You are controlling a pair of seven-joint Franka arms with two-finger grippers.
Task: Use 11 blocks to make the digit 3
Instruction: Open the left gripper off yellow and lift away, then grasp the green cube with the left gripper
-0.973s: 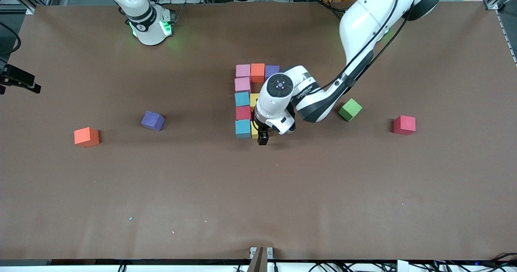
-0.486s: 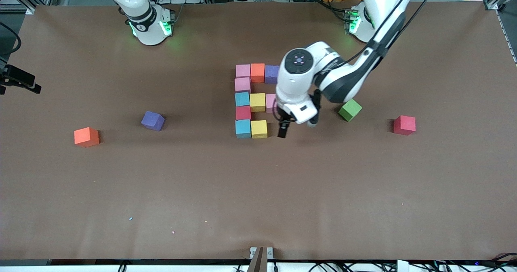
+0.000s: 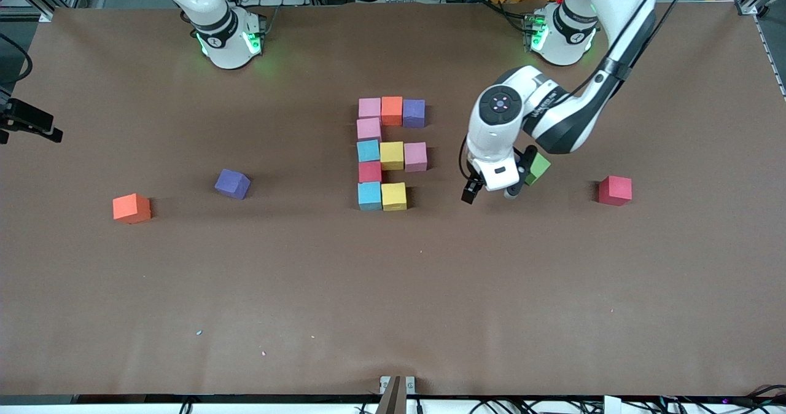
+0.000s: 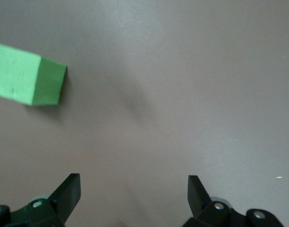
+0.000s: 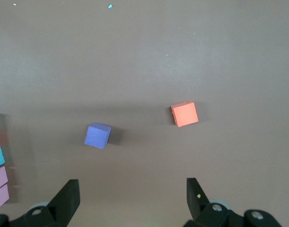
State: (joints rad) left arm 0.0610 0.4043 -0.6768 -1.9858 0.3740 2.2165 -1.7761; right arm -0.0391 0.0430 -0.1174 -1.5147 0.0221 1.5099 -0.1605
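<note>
Beside the green block, the left end effector hangs open, empty; right end effector open.

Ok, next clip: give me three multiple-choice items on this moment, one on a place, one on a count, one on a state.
1. Where is the left gripper?
A. over bare table beside the green block
B. over the loose orange block
C. on the figure's top row

2. How many blocks touch in the figure?
A. seven
B. ten
C. eleven

3. How do the left gripper's fingers stand?
A. shut on a yellow block
B. open, holding nothing
C. shut on the green block

Key: 1 A, the wrist view shows table between the fingers and green off to one side; 2 B, ten cubes adjoin; 3 B, a wide empty gap.
</note>
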